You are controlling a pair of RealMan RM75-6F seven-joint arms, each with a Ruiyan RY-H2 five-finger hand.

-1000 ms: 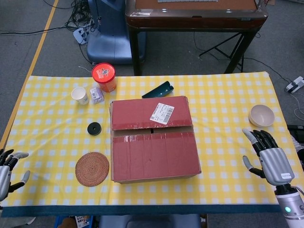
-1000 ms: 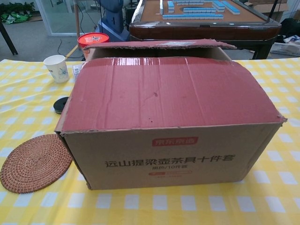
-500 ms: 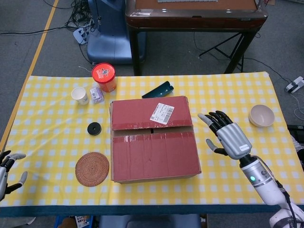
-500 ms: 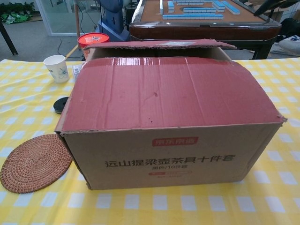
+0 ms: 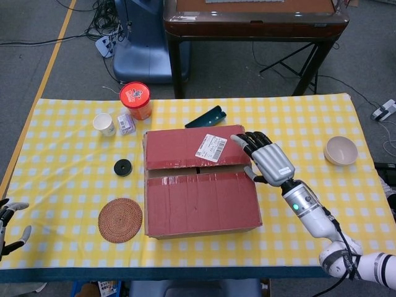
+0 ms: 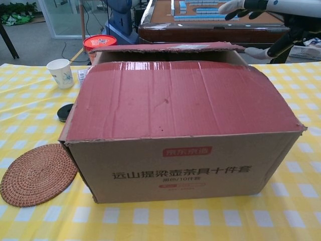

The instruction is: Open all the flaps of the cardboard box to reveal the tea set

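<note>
Cardboard box [image 5: 201,182] closed, red flaps not taped shut.

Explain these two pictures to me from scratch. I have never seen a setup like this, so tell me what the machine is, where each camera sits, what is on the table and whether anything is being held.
This is a two-armed robot with human-like hands, steered remotely by a person. One picture looks down from its head, the other looks forward from its chest.

On the yellow checked table stands a closed cardboard box, which it must open. Around it lie a woven coaster, a small black disc, a paper cup, a red-lidded tub and a bowl.

The right hand reaches over the box's right edge, fingers spread, holding nothing. The left hand waits at the table's edge, also empty.
</note>
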